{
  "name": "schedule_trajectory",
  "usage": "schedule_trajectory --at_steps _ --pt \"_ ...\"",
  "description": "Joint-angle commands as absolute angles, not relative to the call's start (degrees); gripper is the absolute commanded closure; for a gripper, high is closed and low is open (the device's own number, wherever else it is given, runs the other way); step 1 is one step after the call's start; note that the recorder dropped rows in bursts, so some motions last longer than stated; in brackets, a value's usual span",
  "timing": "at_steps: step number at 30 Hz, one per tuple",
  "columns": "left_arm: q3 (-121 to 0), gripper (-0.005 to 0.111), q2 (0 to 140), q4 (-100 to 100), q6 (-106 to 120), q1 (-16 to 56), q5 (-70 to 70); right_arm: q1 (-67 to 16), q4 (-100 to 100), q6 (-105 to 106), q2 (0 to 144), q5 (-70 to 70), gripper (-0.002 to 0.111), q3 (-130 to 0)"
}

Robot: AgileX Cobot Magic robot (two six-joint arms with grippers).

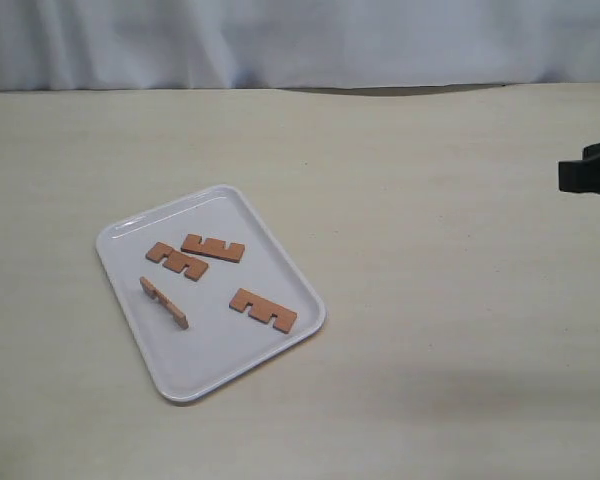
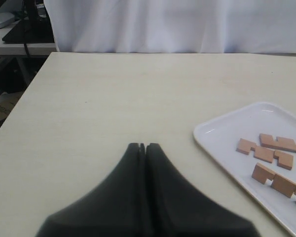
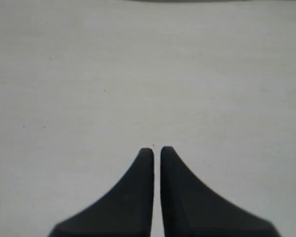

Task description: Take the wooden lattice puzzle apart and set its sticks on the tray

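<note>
The white tray point(image 1: 210, 352) lies left of centre on the table. Several reddish-brown notched sticks lie apart on it, none interlocked: one point(image 1: 213, 248) at the back, one point(image 1: 177, 261) beside it, one point(image 1: 164, 302) standing on its edge, one point(image 1: 263, 310) nearest the right rim. No assembled lattice puzzle shows. The left wrist view catches the tray's corner point(image 2: 207, 136) and sticks point(image 2: 265, 152) to one side of my left gripper point(image 2: 144, 145), which is shut and empty over bare table. My right gripper point(image 3: 157, 149) is shut with a hairline gap, holding nothing, far from the tray.
A dark part of the right arm point(image 1: 590, 170) juts in at the exterior view's right edge. A white curtain point(image 1: 300, 40) hangs behind the table. The left wrist view shows the table's side edge point(image 2: 19, 98) with clutter beyond it.
</note>
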State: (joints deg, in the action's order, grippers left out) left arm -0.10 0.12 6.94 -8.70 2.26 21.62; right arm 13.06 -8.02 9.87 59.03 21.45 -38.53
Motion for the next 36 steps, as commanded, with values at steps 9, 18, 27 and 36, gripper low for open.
schedule_trajectory --at_steps 9,18,27,36 --pt "0.0 0.107 0.0 6.94 -8.68 2.74 20.64 3.34 -10.28 7.72 28.37 6.03 0.104 -23.69" --pt "0.0 0.107 0.0 6.94 -8.68 2.74 20.64 -2.78 -10.17 10.09 10.85 0.0 0.104 -18.34" --pt "0.0 0.107 0.0 6.94 -8.68 2.74 20.64 -2.78 -10.17 10.09 2.73 0.0 0.104 -18.34" --pt "0.0 0.107 0.0 6.94 -8.68 2.74 20.64 -2.78 -10.17 9.81 0.0 0.0 0.104 -18.56"
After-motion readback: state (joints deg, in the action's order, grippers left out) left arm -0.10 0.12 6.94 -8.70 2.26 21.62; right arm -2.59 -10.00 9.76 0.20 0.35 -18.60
